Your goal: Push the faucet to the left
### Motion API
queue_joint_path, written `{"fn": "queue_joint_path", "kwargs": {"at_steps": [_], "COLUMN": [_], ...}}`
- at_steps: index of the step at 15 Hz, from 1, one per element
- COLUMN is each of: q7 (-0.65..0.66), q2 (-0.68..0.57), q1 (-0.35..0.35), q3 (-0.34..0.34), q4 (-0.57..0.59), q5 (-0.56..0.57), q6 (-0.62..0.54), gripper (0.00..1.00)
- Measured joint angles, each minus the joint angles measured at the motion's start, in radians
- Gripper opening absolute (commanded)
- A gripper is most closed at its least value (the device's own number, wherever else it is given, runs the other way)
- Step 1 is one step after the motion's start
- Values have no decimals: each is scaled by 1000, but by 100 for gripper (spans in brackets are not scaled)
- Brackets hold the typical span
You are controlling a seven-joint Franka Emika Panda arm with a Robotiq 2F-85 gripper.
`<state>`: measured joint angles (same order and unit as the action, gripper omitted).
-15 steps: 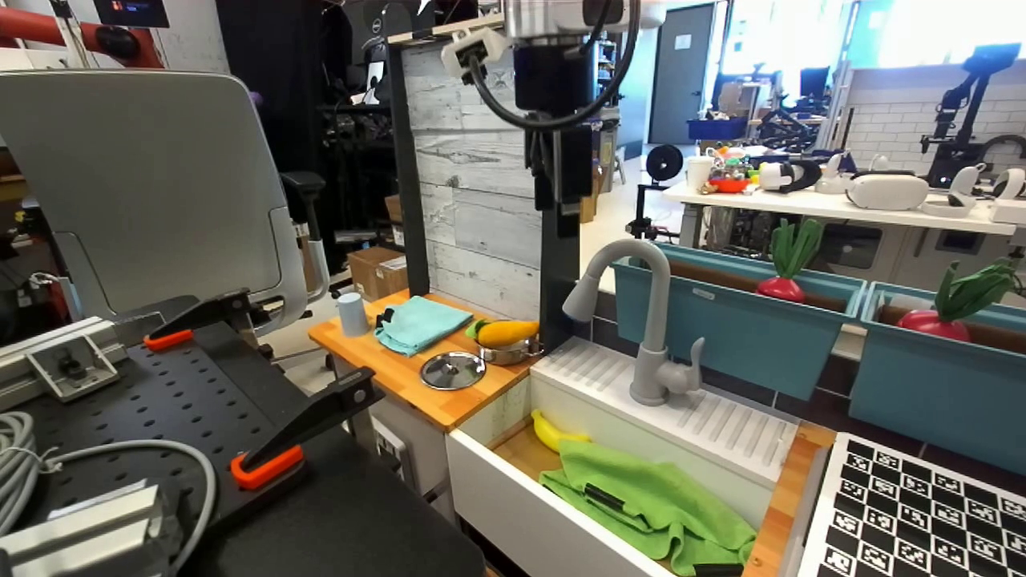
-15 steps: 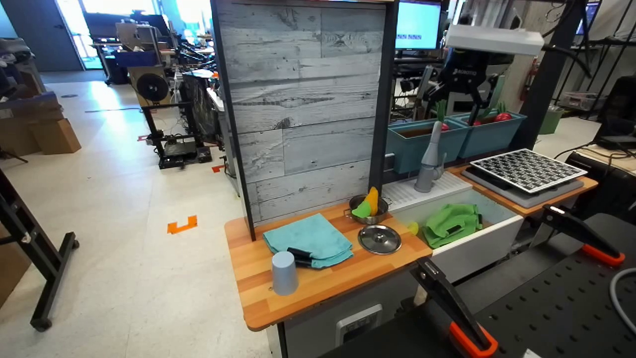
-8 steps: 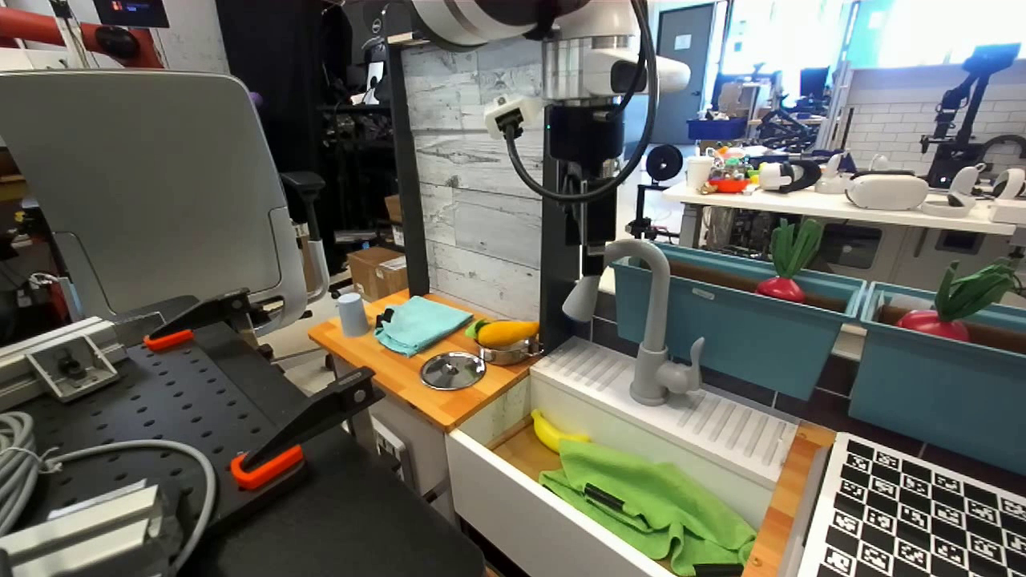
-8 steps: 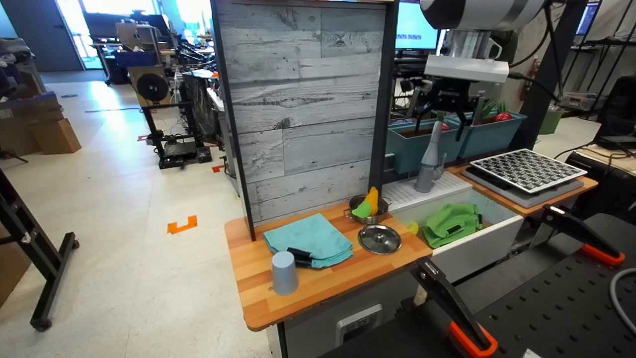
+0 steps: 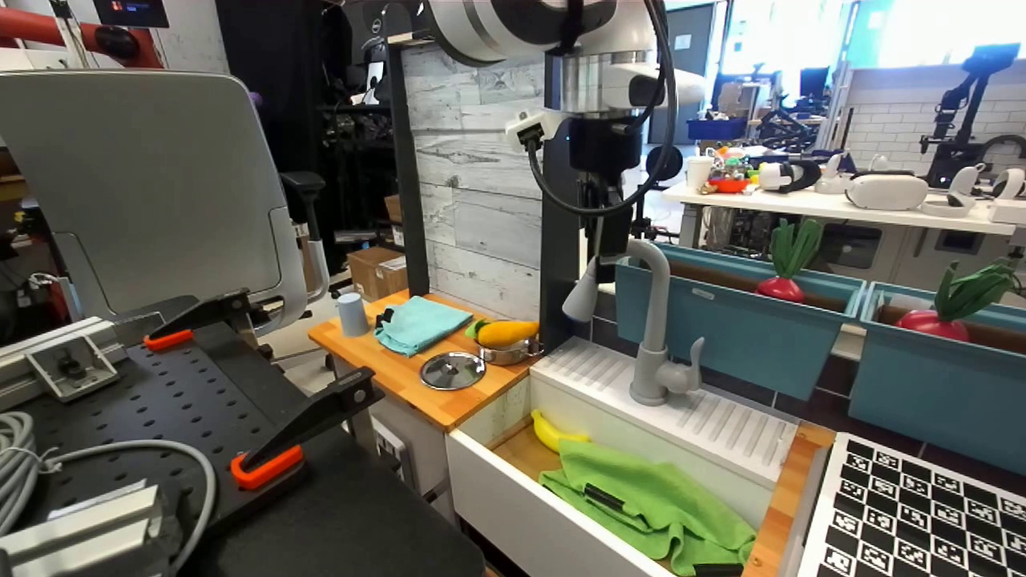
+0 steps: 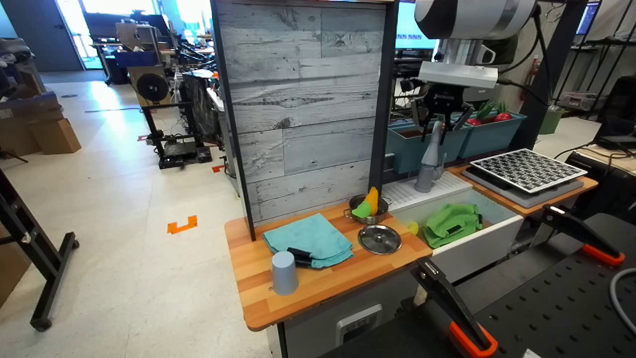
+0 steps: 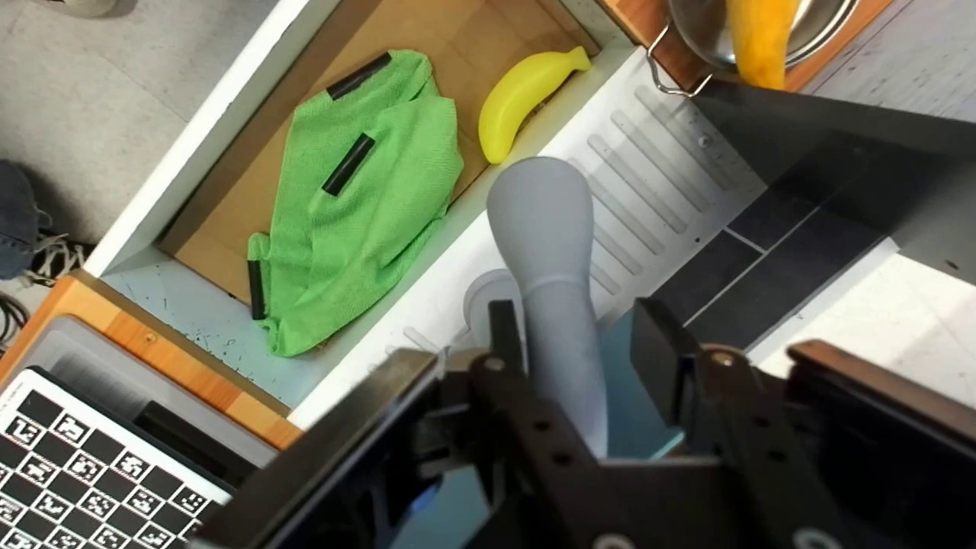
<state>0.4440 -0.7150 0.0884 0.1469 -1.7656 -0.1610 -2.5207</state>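
Note:
The grey faucet (image 5: 657, 312) stands upright on the white ribbed ledge behind the sink, its arched spout bending down toward the sink's back left. Its small side lever (image 5: 694, 365) points up. My gripper (image 5: 603, 271) has come down from above onto the top of the arch. In the wrist view the spout (image 7: 543, 221) runs between the two dark fingers; the left one is close beside it, while a visible gap separates it from the right one (image 7: 656, 358). The jaws are partly closed but grip nothing. In an exterior view the gripper (image 6: 434, 133) straddles the faucet's top.
Blue planters (image 5: 721, 328) with red radishes stand right behind the faucet. A dark post and grey wood panel (image 5: 481, 176) rise to its left. The sink (image 5: 513, 497) holds a green towel (image 5: 649, 497) and a yellow banana (image 5: 555, 433). A metal pot (image 6: 380, 214) sits left of the sink.
My gripper has come down and across to the faucet's arch, and its fingers have drawn closer together around the spout. The faucet itself looks unmoved.

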Motion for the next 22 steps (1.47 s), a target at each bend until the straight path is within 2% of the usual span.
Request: {"fn": "queue_joint_path", "kwargs": {"at_steps": [1,2,3,14,15,16,22], "q7": [0,0,0,0,0,0,-7], "q2": [-4,-6,-8,-39,-42,-44,-75], "q1": [0,0,0,9,11,13,23], "q3": [1,3,6,0,-1,-3,-31], "q4": [8,14,19,97,104,110,154], "q5": [0,0,0,-2,-2,-2,-41], "q6": [10,21,32,120,128,136,143], "gripper": [5,3,6,6,49,51,94]}}
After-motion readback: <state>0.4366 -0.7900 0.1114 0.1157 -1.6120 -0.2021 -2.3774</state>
